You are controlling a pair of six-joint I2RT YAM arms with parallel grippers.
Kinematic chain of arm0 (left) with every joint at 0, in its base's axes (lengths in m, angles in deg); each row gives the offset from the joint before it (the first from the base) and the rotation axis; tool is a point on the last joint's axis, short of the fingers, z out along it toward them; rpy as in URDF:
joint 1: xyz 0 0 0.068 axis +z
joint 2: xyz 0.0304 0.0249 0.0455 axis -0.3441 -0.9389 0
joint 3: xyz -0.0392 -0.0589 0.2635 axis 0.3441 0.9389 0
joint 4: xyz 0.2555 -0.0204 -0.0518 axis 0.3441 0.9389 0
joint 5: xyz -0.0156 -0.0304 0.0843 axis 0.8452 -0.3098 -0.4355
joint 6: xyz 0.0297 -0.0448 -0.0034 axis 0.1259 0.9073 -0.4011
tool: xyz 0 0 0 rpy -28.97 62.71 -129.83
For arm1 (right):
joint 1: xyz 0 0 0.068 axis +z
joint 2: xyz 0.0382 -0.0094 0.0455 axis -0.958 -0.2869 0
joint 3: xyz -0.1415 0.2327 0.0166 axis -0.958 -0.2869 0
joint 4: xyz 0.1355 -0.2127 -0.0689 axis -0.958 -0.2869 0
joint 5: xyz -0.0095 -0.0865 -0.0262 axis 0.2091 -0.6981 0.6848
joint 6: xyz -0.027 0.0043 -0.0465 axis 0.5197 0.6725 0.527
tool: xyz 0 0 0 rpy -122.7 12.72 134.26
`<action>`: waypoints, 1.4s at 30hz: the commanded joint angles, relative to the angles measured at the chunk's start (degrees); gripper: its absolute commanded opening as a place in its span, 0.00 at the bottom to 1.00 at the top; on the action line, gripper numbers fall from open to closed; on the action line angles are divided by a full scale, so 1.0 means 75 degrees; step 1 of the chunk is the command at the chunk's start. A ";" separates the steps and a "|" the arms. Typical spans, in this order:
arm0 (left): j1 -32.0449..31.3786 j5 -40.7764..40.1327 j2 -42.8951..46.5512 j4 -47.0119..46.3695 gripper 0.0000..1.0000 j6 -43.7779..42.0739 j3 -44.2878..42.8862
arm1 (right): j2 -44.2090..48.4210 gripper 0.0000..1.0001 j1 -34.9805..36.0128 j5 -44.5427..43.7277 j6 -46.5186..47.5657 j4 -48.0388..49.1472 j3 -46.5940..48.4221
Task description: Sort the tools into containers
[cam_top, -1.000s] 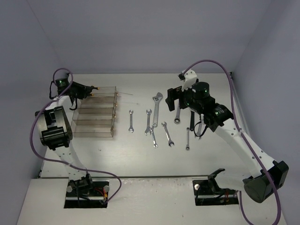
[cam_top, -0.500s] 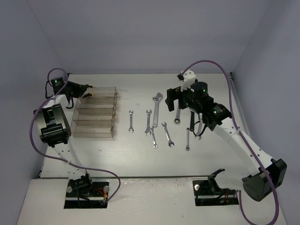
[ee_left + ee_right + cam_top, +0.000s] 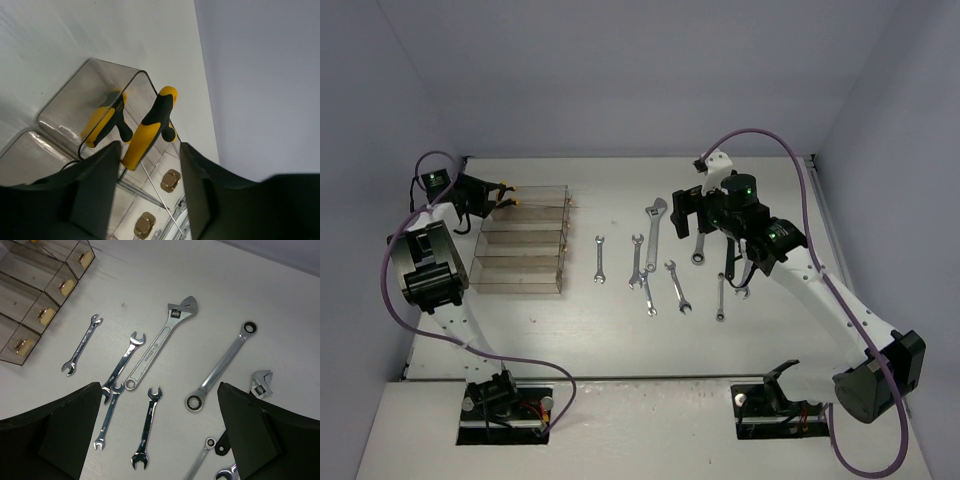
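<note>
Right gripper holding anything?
No: the right wrist view shows the right gripper spread wide with nothing in it, and the wrenches lying on the table.

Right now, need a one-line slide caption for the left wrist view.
Two yellow-and-black tool handles at the end clear plastic bin, framed between the open left fingers.

Containers (image 3: 520, 262) sit at table (image 3: 590, 330) left; wrenches (image 3: 656, 222) lie to their right; rod handles (image 3: 150, 127) at farthest bin (image 3: 535, 196), left end.
</note>
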 commanded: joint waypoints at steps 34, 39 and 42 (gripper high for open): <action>-0.1614 -0.3691 0.0490 0.4752 0.53 -0.7304 -0.2958 | -0.0299 0.98 -0.0036 0.0323 -0.0307 0.0465 0.0177; -0.1631 -0.3860 0.0217 0.4890 0.53 -0.7432 -0.3178 | -0.0299 0.98 -0.0036 0.0337 -0.0345 0.0465 0.0085; -0.1619 -0.3996 0.0126 0.4916 0.53 -0.7494 -0.3252 | -0.0308 0.98 -0.0036 0.0356 -0.0352 0.0465 0.0078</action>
